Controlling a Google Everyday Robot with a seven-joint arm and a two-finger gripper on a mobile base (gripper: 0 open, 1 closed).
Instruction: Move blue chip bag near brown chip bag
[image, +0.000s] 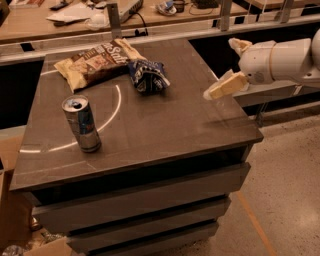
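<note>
Your gripper (220, 69) hangs just off the right edge of the table (170, 125), clear of everything on it — its jaws are spread wide with nothing between them. You have the blue chip bag (148, 77) lying crumpled on the table's far half, right up against the right end of the brown chip bag (92, 62), which lies flat toward the back left. A drink can (81, 123) stands upright at front left, well apart from both bags.
</note>
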